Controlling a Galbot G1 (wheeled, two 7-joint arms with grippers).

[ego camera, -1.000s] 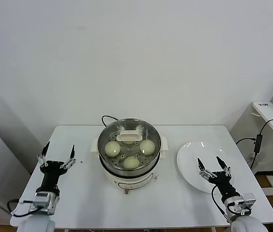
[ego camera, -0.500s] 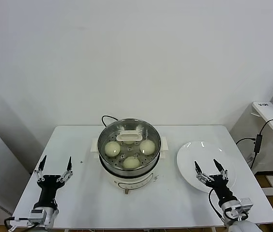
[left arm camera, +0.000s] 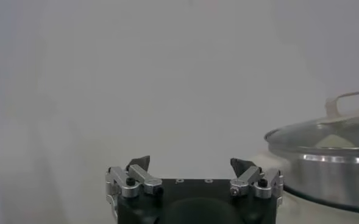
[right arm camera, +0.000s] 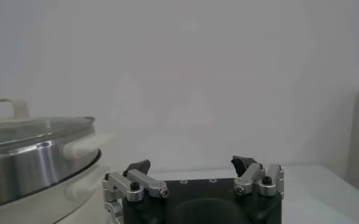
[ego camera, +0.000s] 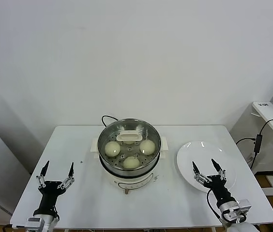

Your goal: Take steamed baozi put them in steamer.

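The steamer (ego camera: 127,175) stands mid-table, a steel pot on a cream base, with its glass lid (ego camera: 129,137) on top. Through the lid I see four steamed baozi (ego camera: 112,148), round and cream-white, on the perforated floor. My left gripper (ego camera: 58,166) is open and empty near the table's front left edge, well clear of the pot. My right gripper (ego camera: 208,166) is open and empty over the front rim of the white plate (ego camera: 199,147). The left wrist view shows the open left gripper (left arm camera: 190,164) and the steamer (left arm camera: 334,173). The right wrist view shows the open right gripper (right arm camera: 191,165) and the steamer (right arm camera: 27,167).
The plate is bare, to the right of the pot. A black cord (ego camera: 108,117) runs from behind the steamer. A white side table (ego camera: 272,116) with cables stands beyond the table's right end. A white wall is behind.
Both arms have drawn back toward the table's front edge and sunk lower in the head view. Both grippers stay open. The steamer, lid and baozi have not moved.
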